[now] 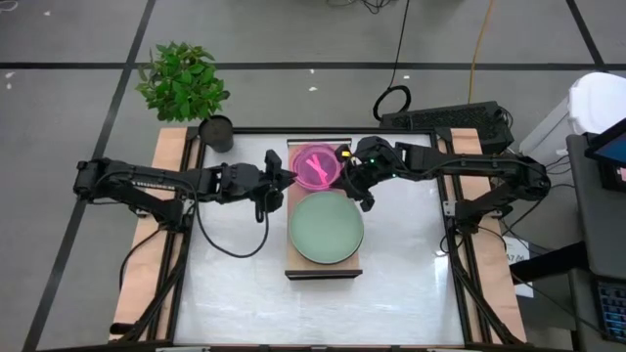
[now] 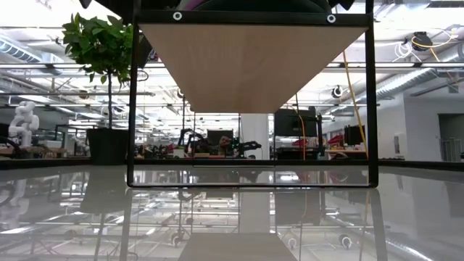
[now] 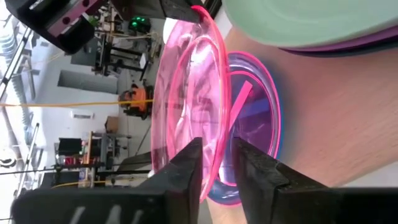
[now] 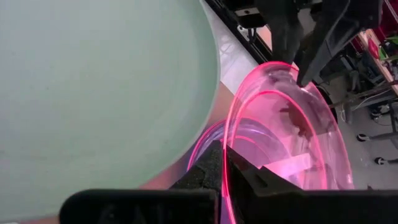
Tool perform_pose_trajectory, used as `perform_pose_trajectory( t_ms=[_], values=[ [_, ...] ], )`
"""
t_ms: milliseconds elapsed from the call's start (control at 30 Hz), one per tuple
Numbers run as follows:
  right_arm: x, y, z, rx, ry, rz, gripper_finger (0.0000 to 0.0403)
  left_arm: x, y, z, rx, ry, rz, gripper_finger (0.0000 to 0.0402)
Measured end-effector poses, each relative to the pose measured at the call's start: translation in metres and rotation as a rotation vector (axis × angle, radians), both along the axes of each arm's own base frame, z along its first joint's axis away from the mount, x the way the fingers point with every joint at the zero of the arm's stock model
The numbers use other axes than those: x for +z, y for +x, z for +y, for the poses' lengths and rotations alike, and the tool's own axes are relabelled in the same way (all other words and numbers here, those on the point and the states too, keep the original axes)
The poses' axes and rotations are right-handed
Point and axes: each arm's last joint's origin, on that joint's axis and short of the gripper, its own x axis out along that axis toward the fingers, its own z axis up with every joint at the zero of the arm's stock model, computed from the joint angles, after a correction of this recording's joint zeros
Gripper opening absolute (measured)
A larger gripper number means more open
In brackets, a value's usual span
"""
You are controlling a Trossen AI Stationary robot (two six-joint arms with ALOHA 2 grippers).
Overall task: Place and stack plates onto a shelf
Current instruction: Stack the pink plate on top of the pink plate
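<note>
High view: left gripper [image 1: 284, 178] is closing on and right gripper [image 1: 344, 176] pinches the pink plate [image 1: 317, 166] rim; close the left, then release with the right.

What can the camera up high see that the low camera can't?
Only the high view shows the pink plate, held at its edge by the right claw as the left claw closes on it, and the green plate. Only the low view shows the room behind the table. Both show the shelf and the plant.
</note>
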Motion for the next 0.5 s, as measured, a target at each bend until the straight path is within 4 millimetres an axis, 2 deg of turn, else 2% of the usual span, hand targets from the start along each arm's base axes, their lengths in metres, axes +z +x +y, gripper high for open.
perform_pose_trajectory(
  t_ms=[267,500],
  values=[
    [-0.0005,-0.0003,0.0000,0.014,-0.021,0.004,0.0000,-0.0008,0.0002,-0.0013,-0.051,-0.001,0.014,0.0043],
    [-0.0004,-0.0003,-0.0001,0.021,-0.040,0.003,0.0000,-0.0012,0.0002,-0.0018,-0.072,-0.004,0.020,0.0025]
  ],
)
